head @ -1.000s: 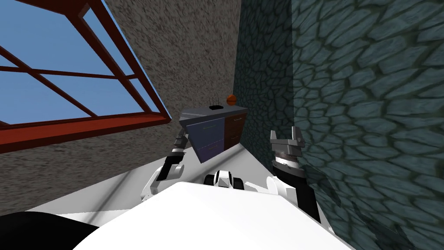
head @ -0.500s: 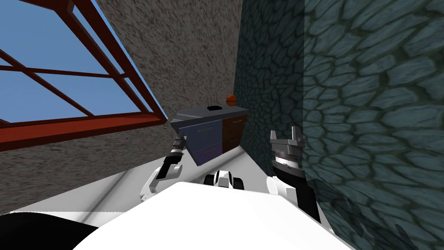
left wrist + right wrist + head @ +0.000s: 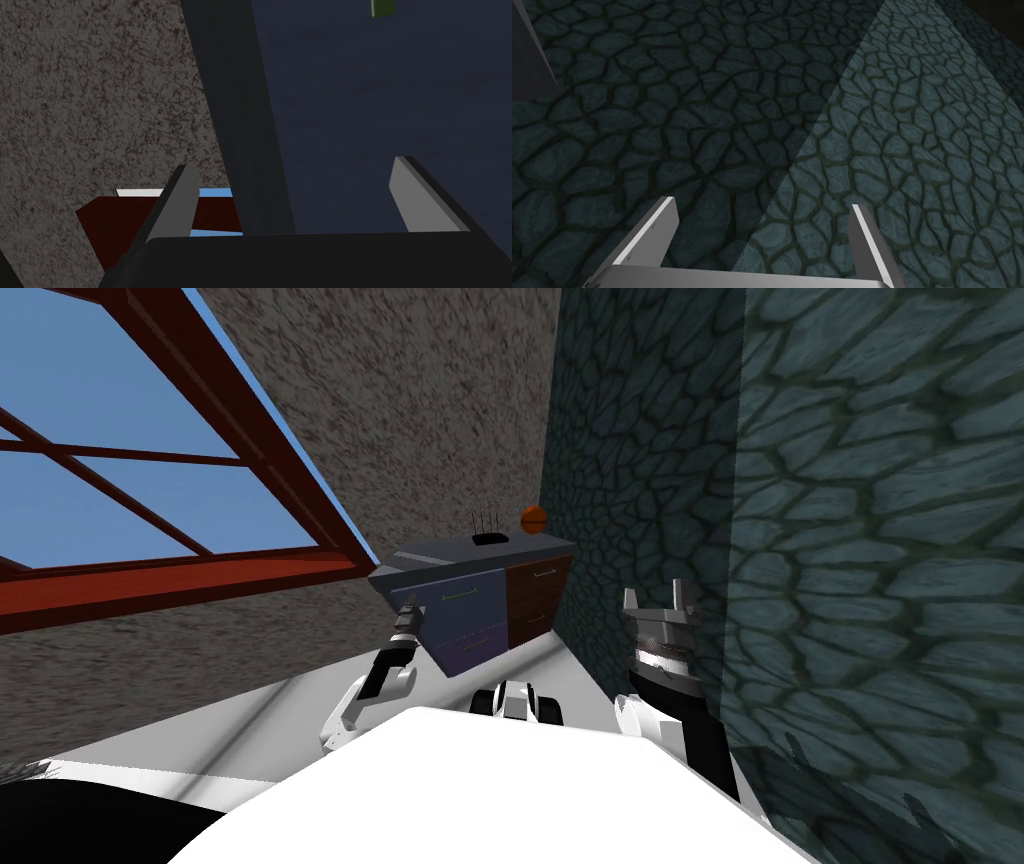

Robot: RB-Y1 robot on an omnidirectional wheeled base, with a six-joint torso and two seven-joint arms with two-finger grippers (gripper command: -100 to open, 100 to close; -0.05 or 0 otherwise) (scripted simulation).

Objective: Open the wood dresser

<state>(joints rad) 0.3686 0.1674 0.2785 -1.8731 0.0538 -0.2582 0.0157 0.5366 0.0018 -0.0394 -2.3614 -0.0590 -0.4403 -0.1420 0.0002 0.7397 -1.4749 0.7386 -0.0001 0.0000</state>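
right end effector (image 3: 656,591): fingers apart, raised beside stone wall (image 3: 850,538) | left end effector (image 3: 292,165): fingers apart, straddling dark side edge of blue front (image 3: 380,100) | dresser (image 3: 535,588): in the corner ahead, blue front left, brown right | orange ball (image 3: 533,519): on top

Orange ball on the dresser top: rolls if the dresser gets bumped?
Likely rolls: the orange ball looks round and rests loose on the flat dresser top. It sits near the top's far end, so it might drop off.
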